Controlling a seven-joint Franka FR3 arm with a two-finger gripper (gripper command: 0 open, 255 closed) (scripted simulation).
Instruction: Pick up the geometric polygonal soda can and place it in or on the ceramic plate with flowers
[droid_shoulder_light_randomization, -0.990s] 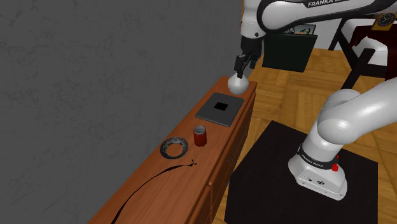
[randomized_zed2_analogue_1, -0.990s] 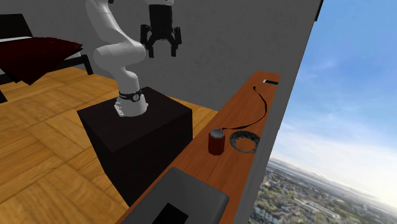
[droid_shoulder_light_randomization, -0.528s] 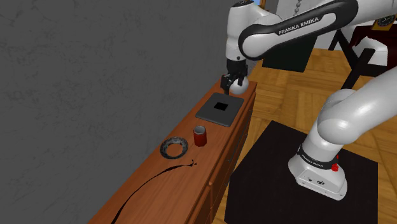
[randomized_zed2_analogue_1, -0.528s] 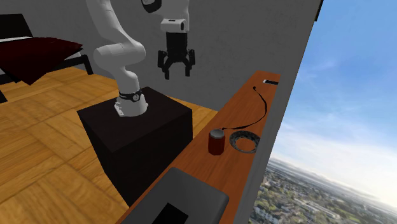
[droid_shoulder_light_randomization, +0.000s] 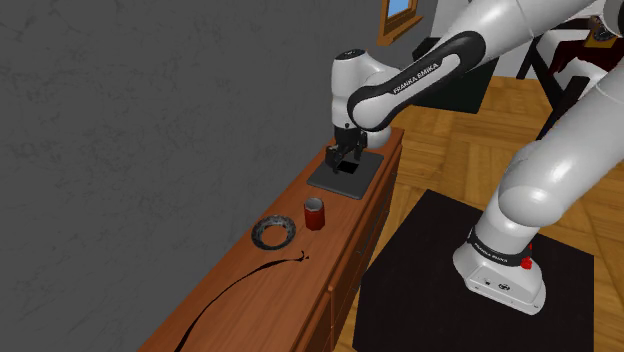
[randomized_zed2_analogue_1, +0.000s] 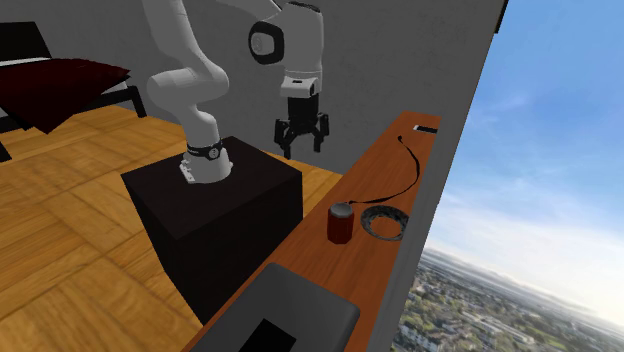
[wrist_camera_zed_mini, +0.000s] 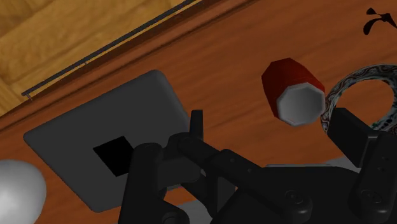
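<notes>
Since the earlier frames the arm has swung down and toward the shoulder view's left. The tool (droid_shoulder_light_randomization: 339, 158) has dropped from above the table's far end to just over the grey slab. In the second exterior view the tool (randomized_zed2_analogue_1: 301, 139) has come down and to the right, closer to the table edge.

The soda can (droid_shoulder_light_randomization: 314, 213) is red and faceted with a pale grey top. It stands upright on the wooden table (droid_shoulder_light_randomization: 268, 300), at the shoulder view's centre. The tool is well apart from the can and nothing touches it.

The tool is empty. Its fingers (wrist_camera_zed_mini: 359, 143) stand spread apart, and the second exterior view shows the same.

The plate (droid_shoulder_light_randomization: 273, 233) is a patterned ring, just left of the can and slightly lower in the shoulder view, with a small gap between them. In the second exterior view it sits just right of the can.

The grey slab (droid_shoulder_light_randomization: 347, 172) is flat with a black square in its middle. It lies up and to the right of the can, under the tool. In the wrist view a white rounded object (wrist_camera_zed_mini: 19, 188) sits at the slab's corner.

A thin black curved line (droid_shoulder_light_randomization: 240, 290), cable-like, runs over the table in the lower left of the shoulder view, beyond the plate.

The black box stand (droid_shoulder_light_randomization: 450, 280) sits at lower right on a wood floor, and a grey wall runs along the table's far side. Sky and a city fill the second exterior view's right.
</notes>
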